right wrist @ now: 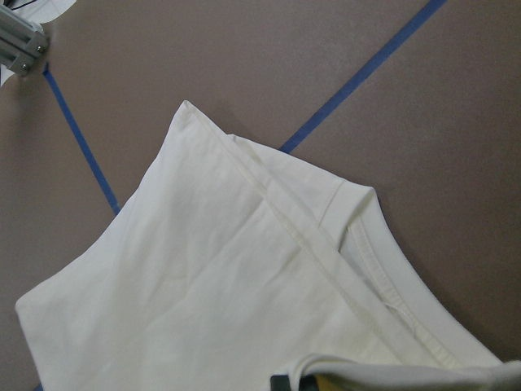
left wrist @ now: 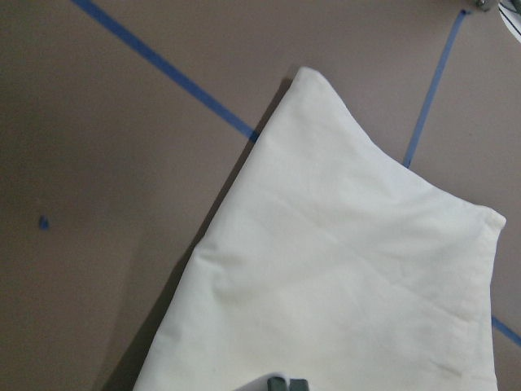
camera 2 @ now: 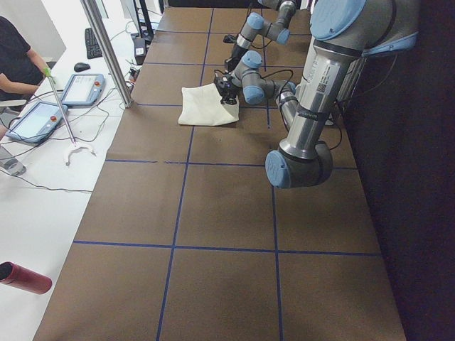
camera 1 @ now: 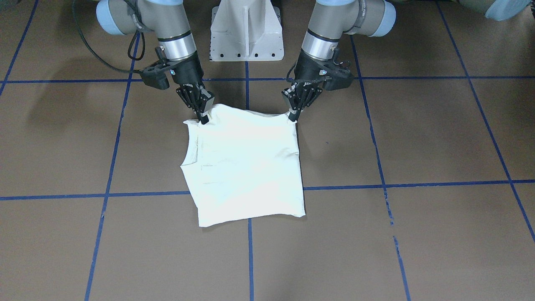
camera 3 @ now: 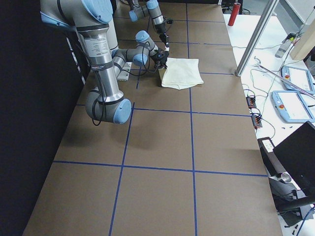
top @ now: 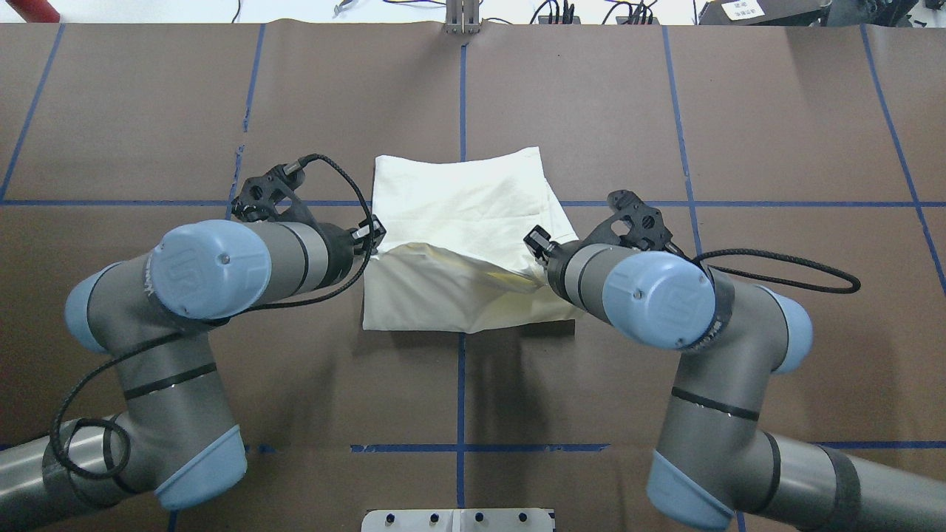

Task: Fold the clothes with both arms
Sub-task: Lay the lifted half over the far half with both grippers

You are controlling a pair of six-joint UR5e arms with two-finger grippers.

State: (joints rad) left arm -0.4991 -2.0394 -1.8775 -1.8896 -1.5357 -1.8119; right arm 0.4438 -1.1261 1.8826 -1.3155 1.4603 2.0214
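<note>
A cream-white shirt [camera 1: 246, 163] lies folded on the brown table, also in the overhead view [top: 458, 214] and both side views [camera 2: 206, 106] [camera 3: 182, 73]. My left gripper [camera 1: 294, 116] is shut on one corner of the shirt's edge nearest the robot. My right gripper [camera 1: 204, 119] is shut on the other corner, beside the neckline. That edge is lifted well off the table and casts a shadow. From overhead both grippers [top: 373, 247] [top: 538, 257] are partly hidden by the wrists. The wrist views show the shirt [left wrist: 342, 269] [right wrist: 203, 285] spreading away from the fingertips [left wrist: 285, 383].
The white pedestal [camera 1: 246, 31] stands between the arm bases. Blue tape lines [camera 1: 250, 259] grid the brown table. A metal pole [camera 2: 106, 53], tablets [camera 2: 35, 121] and a red bottle [camera 2: 25, 277] stand on the white desk beyond the table's far edge.
</note>
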